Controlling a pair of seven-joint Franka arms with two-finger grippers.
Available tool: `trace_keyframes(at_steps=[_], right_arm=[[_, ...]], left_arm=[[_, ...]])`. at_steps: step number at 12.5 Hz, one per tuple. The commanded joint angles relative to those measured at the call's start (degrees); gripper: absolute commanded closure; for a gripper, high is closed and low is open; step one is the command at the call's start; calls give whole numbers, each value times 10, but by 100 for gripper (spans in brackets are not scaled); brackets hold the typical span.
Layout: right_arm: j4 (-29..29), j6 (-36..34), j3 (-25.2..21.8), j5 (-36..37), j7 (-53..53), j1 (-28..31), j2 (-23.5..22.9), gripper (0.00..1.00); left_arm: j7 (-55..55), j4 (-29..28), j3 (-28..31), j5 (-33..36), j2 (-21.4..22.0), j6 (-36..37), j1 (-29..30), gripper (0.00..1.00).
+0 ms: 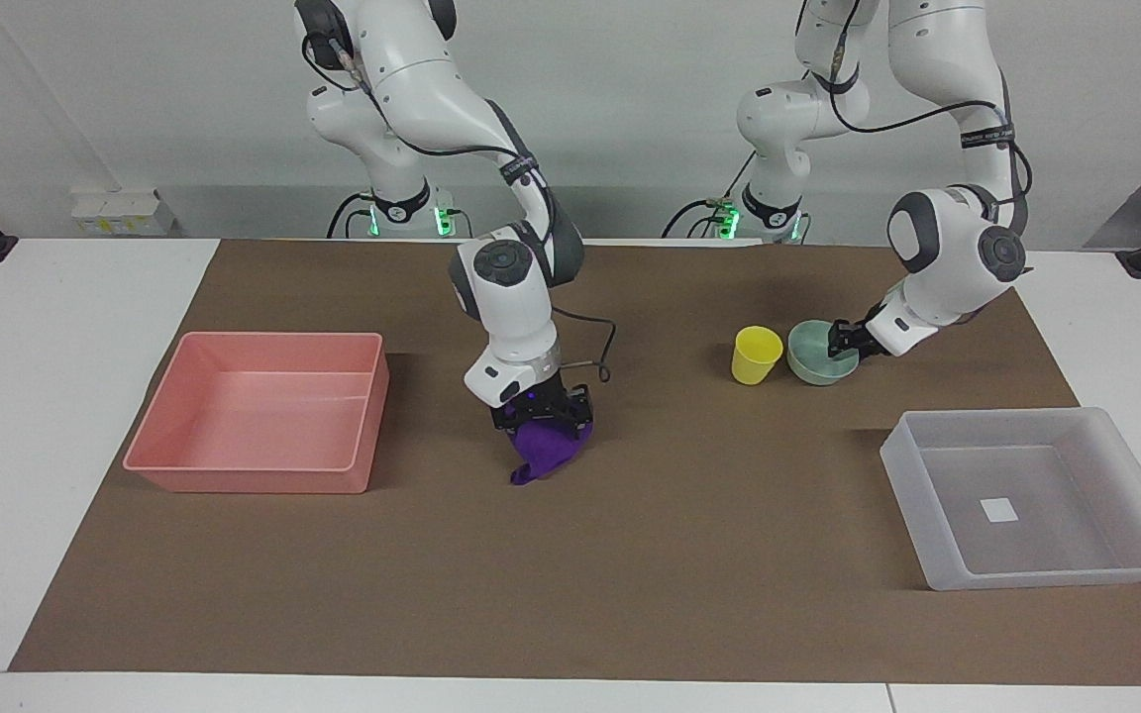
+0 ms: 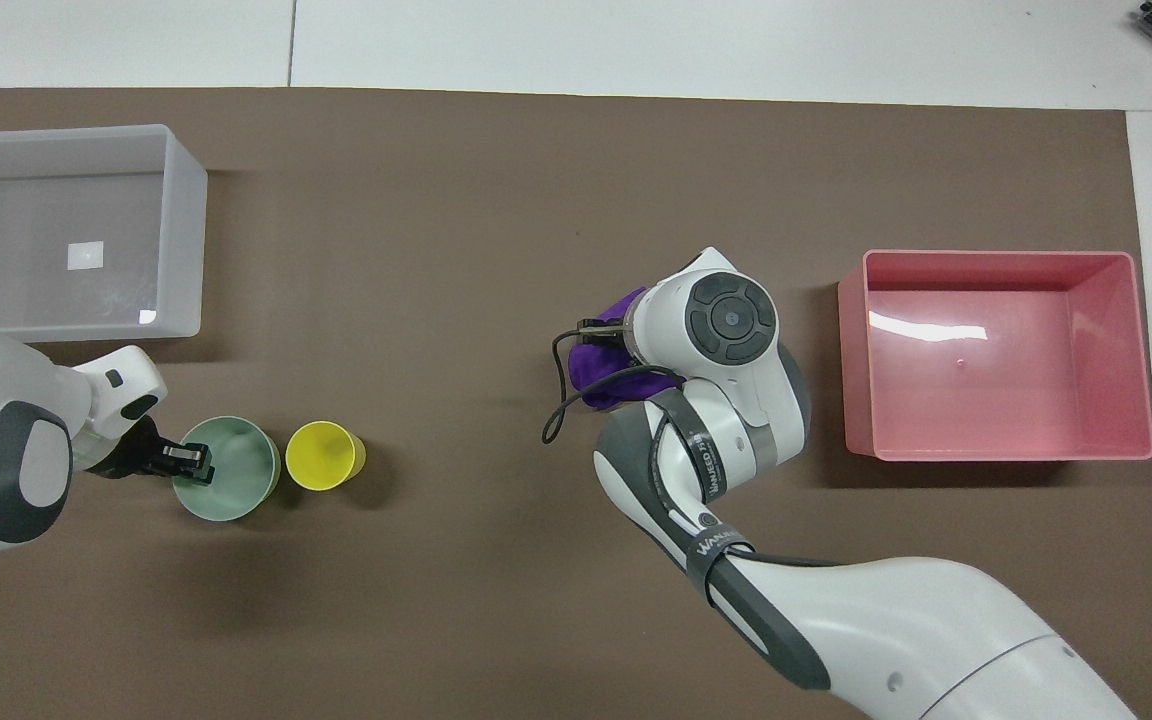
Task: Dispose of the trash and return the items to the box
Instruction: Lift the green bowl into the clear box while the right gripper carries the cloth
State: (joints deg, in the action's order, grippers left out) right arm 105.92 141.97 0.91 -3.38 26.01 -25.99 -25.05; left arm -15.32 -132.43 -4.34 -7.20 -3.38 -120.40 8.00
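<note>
The trash, a purple cloth [image 1: 543, 454], lies crumpled on the brown mat beside the pink tray. My right gripper [image 1: 541, 420] is down on its top with the fingers spread and pressed into the folds. In the overhead view the right wrist covers most of the cloth [image 2: 598, 372]. The mint-green bowl [image 1: 818, 362] stands next to the yellow cup [image 1: 757, 354], toward the left arm's end. My left gripper [image 1: 841, 344] is closing on the bowl's rim, on the side away from the cup. From overhead the left gripper [image 2: 193, 463] is around the edge of the bowl [image 2: 233, 470], with the cup [image 2: 324, 455] touching or nearly touching it. The box [image 1: 937, 540] is farther from the robots than the bowl.
A pink rectangular tray [image 1: 254, 475] sits toward the right arm's end of the mat. The whitish box [image 2: 184, 235] holds only a small white sticker. The brown mat [image 1: 689, 594] covers the table's middle, with white tabletop at both ends.
</note>
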Motion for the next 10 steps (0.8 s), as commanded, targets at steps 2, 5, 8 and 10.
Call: trace_keyframes(at_steps=[2,5,8,10], right_arm=[[12,-25,1,0,61,1,15,100],[1,-59,0,-1,96,1,47,100],[-25,-132,-5,-1,106,10,99,100],[-28,-177,-6,-1,106,37,149,100]], left_arm=[[-6,101,3,-11,-12,112,9,100],[-8,197,4,-5,-14,203,26,100],[-10,346,4,-2,-55,264,72,100],[-9,440,5,-4,-126,251,101,100]])
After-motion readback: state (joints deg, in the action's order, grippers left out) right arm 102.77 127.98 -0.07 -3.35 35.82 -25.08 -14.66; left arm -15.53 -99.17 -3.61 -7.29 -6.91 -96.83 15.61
